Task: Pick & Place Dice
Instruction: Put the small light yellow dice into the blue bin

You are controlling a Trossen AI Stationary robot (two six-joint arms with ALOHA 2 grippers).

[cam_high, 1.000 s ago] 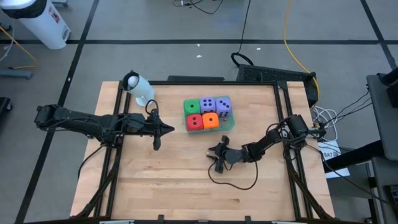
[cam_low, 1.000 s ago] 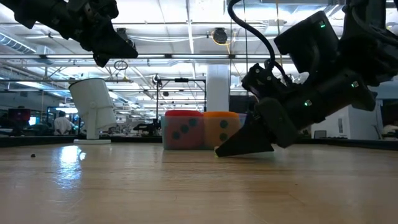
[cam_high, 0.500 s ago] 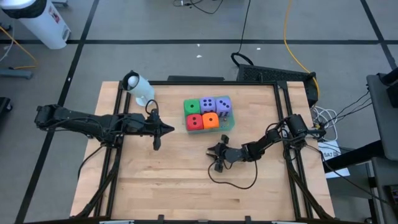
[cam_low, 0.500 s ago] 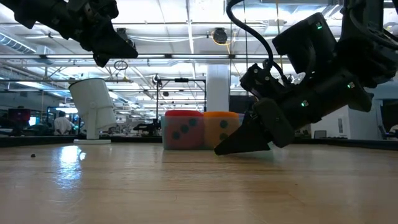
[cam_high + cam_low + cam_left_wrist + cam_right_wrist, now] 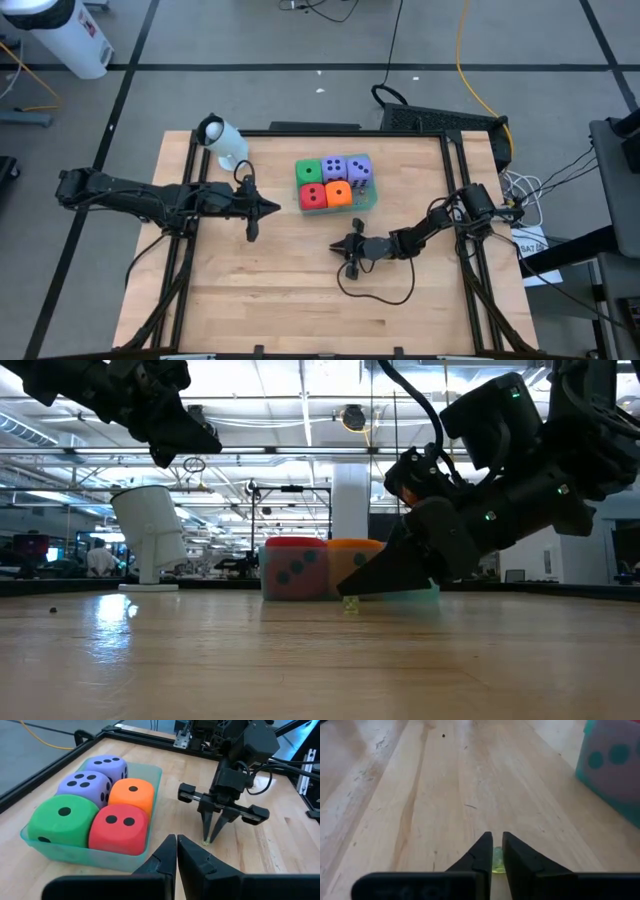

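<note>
Five dice sit packed in a pale green tray at the table's far middle: green, two purple, red and orange. My right gripper is low on the table just in front of the tray, nearly shut around a tiny yellow-green piece. My left gripper hangs shut above the table, left of the tray, with nothing in it. My right gripper pinches the tiny yellow-green piece between its two fingertips. The fingers come from the table's right side and slant down toward the left. The piece sits right at the table top under the tips.
A white cup-like thing lies at the table's far left corner. A black cable loops on the wood in front of my right gripper. Bare wood spreads over the table's near half.
My right gripper has shut its fingers from partly open down onto the tiny yellow-green piece, staying in place in front of the tray. The dice and the tray have not moved.
</note>
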